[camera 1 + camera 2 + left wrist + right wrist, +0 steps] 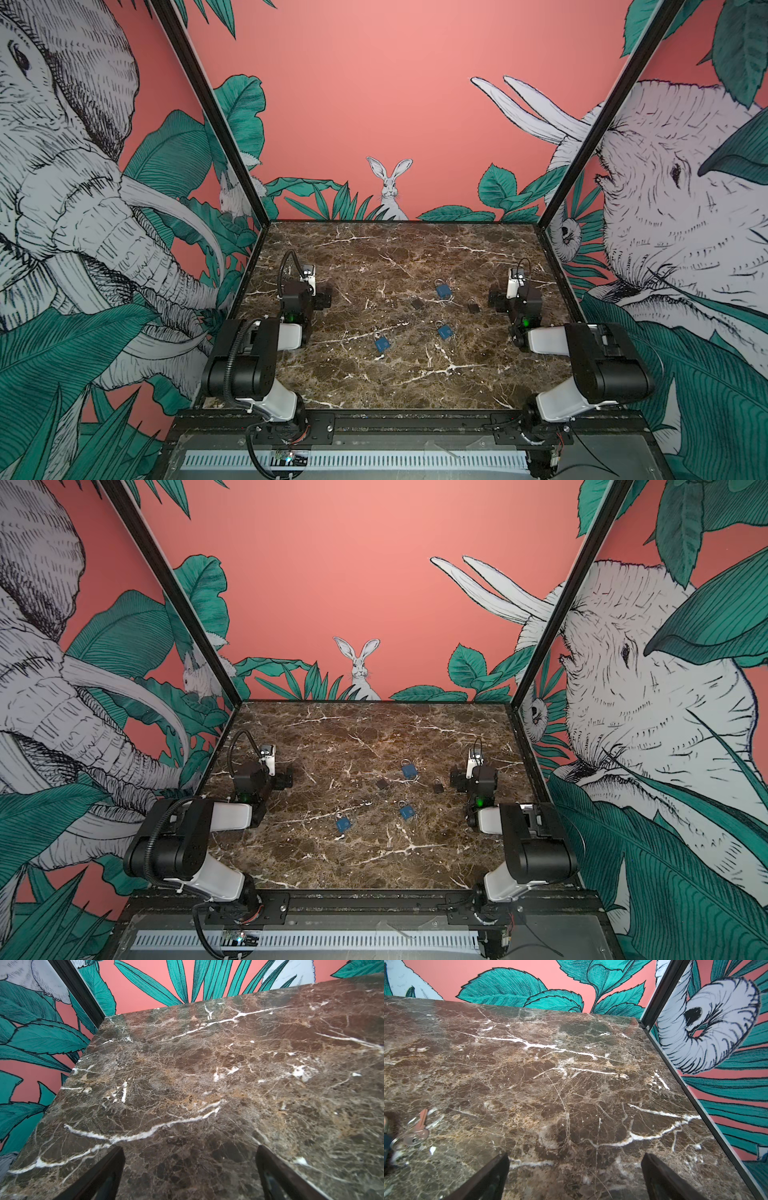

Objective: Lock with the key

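Marble table [395, 374] carries scattered padlocks [443, 289] and a key [419, 1130]. The left gripper [189, 1167] and right gripper [575, 1167] hover aside, jaws spread and empty, apparently ready to reach.

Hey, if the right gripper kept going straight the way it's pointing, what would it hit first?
Probably the table: the right gripper aims at bare marble, with nothing in between. The key lies off to one side, outside that line.

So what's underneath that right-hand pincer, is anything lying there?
Only bare brown marble tabletop shows under the open right pincer. A small metal key on a ring lies off to one side. The spot its own body covers is hidden.
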Tool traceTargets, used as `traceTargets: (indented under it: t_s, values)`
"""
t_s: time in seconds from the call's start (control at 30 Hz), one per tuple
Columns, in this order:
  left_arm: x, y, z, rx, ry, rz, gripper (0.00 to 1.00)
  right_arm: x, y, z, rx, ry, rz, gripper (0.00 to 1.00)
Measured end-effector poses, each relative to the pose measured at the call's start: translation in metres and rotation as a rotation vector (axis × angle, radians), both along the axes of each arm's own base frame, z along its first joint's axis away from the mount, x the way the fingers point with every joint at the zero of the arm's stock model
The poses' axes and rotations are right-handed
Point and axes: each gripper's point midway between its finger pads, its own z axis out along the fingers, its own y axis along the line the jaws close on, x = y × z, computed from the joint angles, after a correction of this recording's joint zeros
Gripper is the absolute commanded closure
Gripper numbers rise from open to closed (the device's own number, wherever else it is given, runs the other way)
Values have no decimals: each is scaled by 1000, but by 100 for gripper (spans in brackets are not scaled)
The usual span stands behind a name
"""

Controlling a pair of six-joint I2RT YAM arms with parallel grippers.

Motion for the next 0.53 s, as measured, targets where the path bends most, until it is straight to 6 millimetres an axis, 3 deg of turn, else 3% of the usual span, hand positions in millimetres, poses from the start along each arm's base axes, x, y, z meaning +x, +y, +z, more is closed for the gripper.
traceTargets:
  t_s: [0.53]
  values:
    - [0,-1,0,-3,0,-7,1,0,0,0,0,0,0,1]
